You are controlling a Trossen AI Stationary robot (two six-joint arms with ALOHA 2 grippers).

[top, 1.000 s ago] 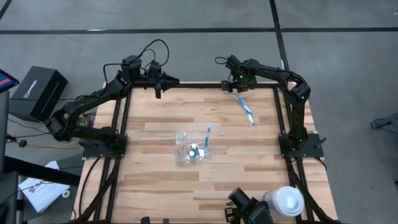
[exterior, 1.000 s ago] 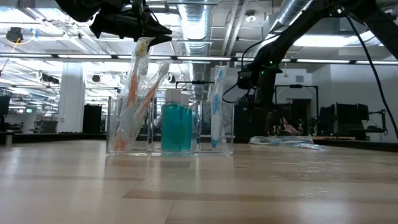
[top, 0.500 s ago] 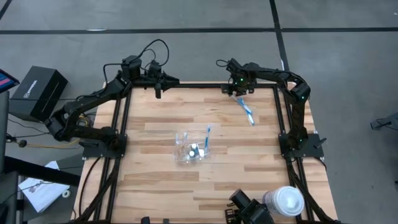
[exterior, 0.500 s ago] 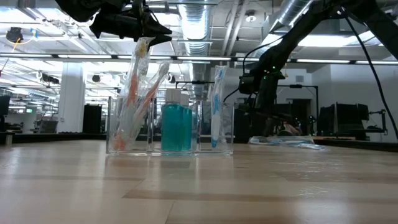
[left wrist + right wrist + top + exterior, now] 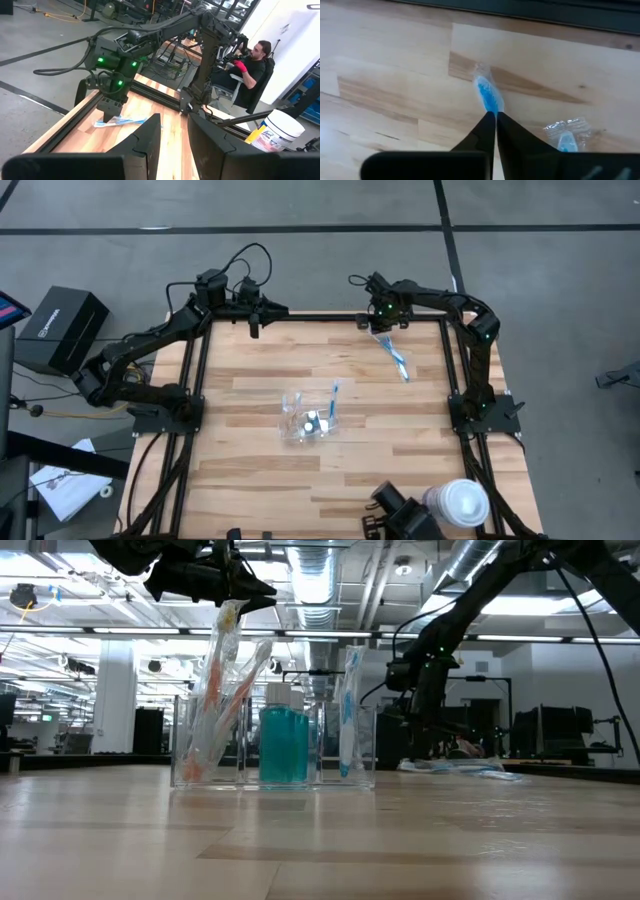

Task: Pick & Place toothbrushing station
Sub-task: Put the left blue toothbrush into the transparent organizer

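Observation:
The clear cup (image 5: 308,420) stands mid-table on its base. In it stand orange toothbrushes (image 5: 215,700), a blue one (image 5: 348,710) and blue-green bottles (image 5: 283,745). Wrapped blue toothbrushes (image 5: 396,360) lie flat at the far right of the table. My right gripper (image 5: 380,328) points down over their far end, shut on one blue toothbrush (image 5: 487,95). A second wrapped one (image 5: 565,135) lies beside it. My left gripper (image 5: 255,320) hangs raised at the far edge, left of the middle. It is open (image 5: 172,145) with nothing between its fingers. My right gripper pinches the blue toothbrush between its two fingertips (image 5: 485,127), near its far end (image 5: 490,111). The fingers come from above, slanting steeply down. The toothbrush lies flat on the table in its clear wrapper, and the gripper hides what runs under the fingers.
A white round lidded container (image 5: 460,502) stands at the near right edge beside part of a dark robot arm. Black frame rails (image 5: 455,370) run along the table's sides. A person (image 5: 252,55) sits in the room beyond the table.
My right gripper has tipped a little steeper, down onto the far end of the blue toothbrush, and its fingers have shut there. The toothbrush lies where it was.

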